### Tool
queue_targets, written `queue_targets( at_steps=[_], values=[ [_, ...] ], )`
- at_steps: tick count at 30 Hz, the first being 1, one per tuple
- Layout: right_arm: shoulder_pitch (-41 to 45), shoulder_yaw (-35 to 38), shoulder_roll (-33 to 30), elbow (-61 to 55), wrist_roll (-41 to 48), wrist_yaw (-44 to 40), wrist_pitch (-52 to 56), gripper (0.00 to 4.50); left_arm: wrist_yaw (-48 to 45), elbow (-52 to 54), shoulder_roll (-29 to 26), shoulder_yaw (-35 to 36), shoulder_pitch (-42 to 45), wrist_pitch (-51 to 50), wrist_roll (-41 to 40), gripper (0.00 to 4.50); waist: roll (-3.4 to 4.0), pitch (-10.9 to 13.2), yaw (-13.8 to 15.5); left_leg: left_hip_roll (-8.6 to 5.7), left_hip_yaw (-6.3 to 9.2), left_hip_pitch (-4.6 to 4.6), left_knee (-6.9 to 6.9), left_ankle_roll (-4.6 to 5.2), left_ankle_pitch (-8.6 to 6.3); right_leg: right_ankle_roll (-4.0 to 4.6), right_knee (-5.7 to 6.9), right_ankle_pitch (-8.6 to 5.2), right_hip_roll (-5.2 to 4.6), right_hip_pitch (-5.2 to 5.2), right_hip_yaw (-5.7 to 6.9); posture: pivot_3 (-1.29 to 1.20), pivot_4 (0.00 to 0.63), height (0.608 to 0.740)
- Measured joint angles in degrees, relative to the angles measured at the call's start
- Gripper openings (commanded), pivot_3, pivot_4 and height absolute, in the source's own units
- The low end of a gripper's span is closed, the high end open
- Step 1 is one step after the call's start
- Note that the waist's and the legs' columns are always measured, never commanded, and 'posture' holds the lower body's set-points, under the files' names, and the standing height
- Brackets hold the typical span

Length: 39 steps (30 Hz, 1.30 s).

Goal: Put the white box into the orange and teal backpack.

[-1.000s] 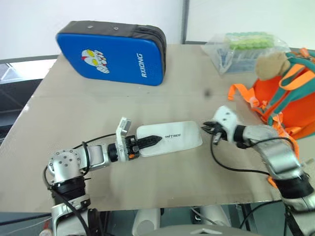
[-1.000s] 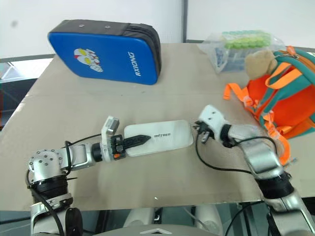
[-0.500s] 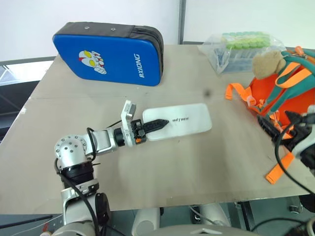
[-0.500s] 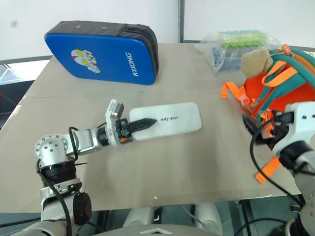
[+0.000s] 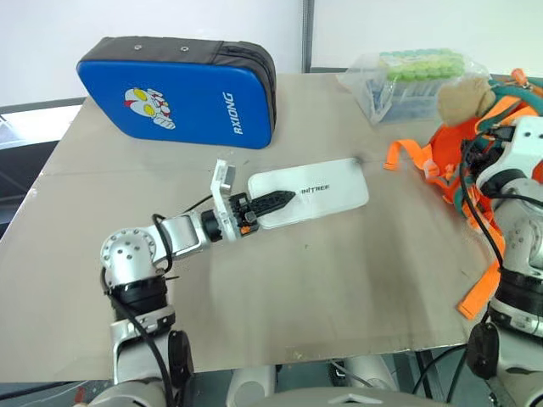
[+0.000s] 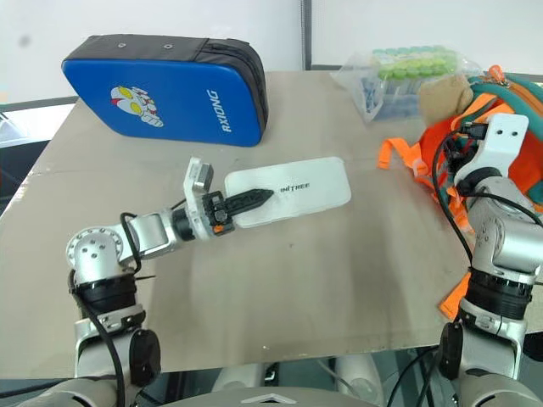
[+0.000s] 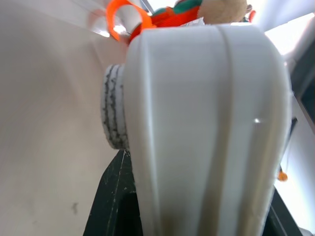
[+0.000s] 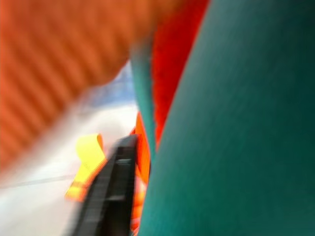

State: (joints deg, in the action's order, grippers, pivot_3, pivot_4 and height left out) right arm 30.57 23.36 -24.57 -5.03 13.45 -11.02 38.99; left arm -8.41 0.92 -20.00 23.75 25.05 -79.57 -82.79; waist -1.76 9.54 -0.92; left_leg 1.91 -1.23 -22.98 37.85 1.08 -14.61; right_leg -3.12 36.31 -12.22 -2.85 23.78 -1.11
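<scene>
Fingers of the left gripper (image 5: 273, 202): black, clenched on the near end of the white box (image 5: 310, 192), one finger lying across its top face and the other seen under it in the left wrist view. White box: flat, rounded corners, small dark lettering on top; held near the middle of the table (image 5: 339, 280), its long side running toward about 2 o'clock from the gripper; whether its far end touches the tabletop cannot be told. Right gripper (image 6: 452, 153): at the orange and teal backpack (image 6: 433, 144), pressed close against its orange and teal fabric; whether its fingers are apart or together cannot be told. Orange and teal backpack: at 3 o'clock from the box, on the right edge of the table, apart from the box, with orange straps (image 5: 405, 158) spilling toward the box and one lying on the table toward its near right edge. Tan plush toy (image 5: 462, 96): on top of the backpack. Blue padded case (image 5: 174, 91): cartoon print, standing at 11 o'clock from the box, well apart. Clear bag of green-capped tubes (image 5: 411, 80): at 1 o'clock from the box, just behind the plush toy.
</scene>
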Motion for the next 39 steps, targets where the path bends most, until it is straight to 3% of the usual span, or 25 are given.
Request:
queue_targets(
  at_steps=[1,8,13,18,22,25,28,32,39],
  values=[
    [0.2,-0.5,-0.3,1.0,0.2,-1.3,-1.3,0.04,0.3,0.6,0.1,0.4,-1.0,1.2,0.0,0.97,0.00,0.0,0.0,0.02,0.00,0.00,0.00,0.00,0.00,0.00,-0.02,0.00,0.01,0.00,0.01,0.00,0.150,0.740],
    [4.5,-4.3,-1.0,1.1,12.0,-16.9,-2.5,0.01,0.9,5.1,1.3,1.5,-2.7,13.4,2.4,0.97,0.12,0.1,0.0,0.02,-0.01,0.04,-0.01,0.00,0.00,0.00,-0.01,0.01,0.04,-0.01,-0.02,0.00,0.150,0.740],
    [5.9,-7.6,-1.4,-7.6,30.2,-27.2,10.0,0.01,-2.3,7.6,-1.4,1.8,-5.8,24.2,12.2,0.97,0.15,0.1,-0.1,0.18,0.01,0.00,-0.12,0.00,0.00,0.03,-0.05,0.00,0.17,0.05,0.05,0.00,0.150,0.740],
    [7.4,-9.6,-7.1,-14.2,48.2,-32.5,24.1,0.01,-9.8,9.3,-9.8,4.1,-6.1,27.6,14.8,0.97,0.15,0.2,0.3,0.20,0.05,-0.22,-0.26,0.00,0.00,0.02,-0.37,0.00,0.12,0.14,0.20,0.00,0.150,0.740],
    [5.9,-14.1,-11.5,-16.7,47.3,-36.0,23.6,0.01,-18.2,11.3,-19.4,5.7,-9.2,29.6,18.0,0.97,0.15,0.2,0.2,0.15,0.02,-0.62,-0.25,0.00,0.00,0.00,-0.43,0.01,0.05,0.51,0.20,0.00,0.150,0.740],
    [4.0,-20.3,-13.4,-15.3,39.7,-37.4,19.2,0.01,-23.7,15.4,-22.1,8.3,-12.8,30.3,17.3,0.97,0.13,0.2,0.3,0.15,0.00,-0.87,-0.16,-0.01,0.01,-0.02,-0.40,0.02,0.01,0.73,0.21,0.00,0.150,0.740],
    [4.2,-21.2,-13.6,-14.1,38.3,-38.9,17.1,0.01,-28.5,19.5,-25.0,11.5,-15.9,29.8,13.0,0.97,0.08,0.2,0.2,0.19,0.02,-0.88,-0.12,-0.01,0.00,-0.02,-0.38,0.02,0.04,0.74,0.22,0.00,0.150,0.740],
    [4.2,-21.2,-14.5,-13.5,38.1,-42.2,15.6,0.01,-34.3,23.2,-30.0,13.3,-17.3,30.7,13.6,0.97,0.12,0.2,0.5,0.18,0.04,-0.84,-0.11,-0.01,0.00,-0.01,-0.34,0.01,0.08,0.73,0.26,0.00,0.150,0.740],
    [2.3,-20.0,-15.9,-11.6,37.4,-47.4,11.3,0.01,-41.9,23.1,-31.3,2.3,-12.6,42.5,28.8,0.97,0.11,0.2,0.7,0.17,0.00,-0.85,0.14,0.00,0.00,-0.01,-0.34,0.04,0.11,0.64,0.21,0.00,0.150,0.740]
  ],
)
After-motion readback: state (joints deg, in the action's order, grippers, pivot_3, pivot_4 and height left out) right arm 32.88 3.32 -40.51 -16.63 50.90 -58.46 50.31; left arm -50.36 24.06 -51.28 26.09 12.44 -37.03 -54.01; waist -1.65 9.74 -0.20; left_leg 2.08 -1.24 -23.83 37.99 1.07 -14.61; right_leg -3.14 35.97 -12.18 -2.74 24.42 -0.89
